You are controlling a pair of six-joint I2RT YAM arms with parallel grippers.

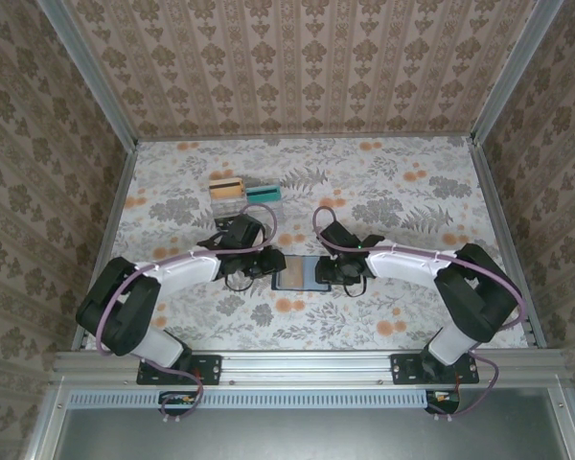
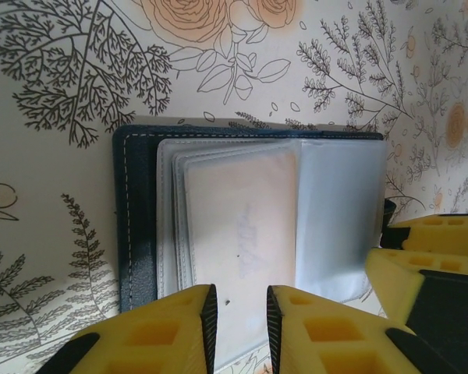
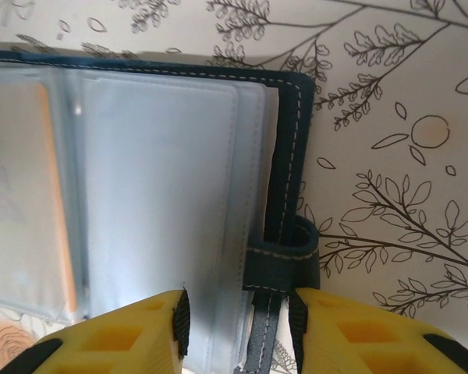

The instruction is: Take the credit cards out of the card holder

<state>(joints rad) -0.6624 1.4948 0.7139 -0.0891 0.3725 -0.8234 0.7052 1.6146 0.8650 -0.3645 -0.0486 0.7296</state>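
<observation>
Where card holder (image 1: 302,275) lies open, tray (image 1: 232,196) behind

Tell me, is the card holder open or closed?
Open: the card holder lies spread flat, its clear pockets facing up.

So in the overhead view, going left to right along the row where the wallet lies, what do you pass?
left gripper → card holder → right gripper. The loose cards farther back lie over the same stretch as the left gripper, so they are left out.
</observation>
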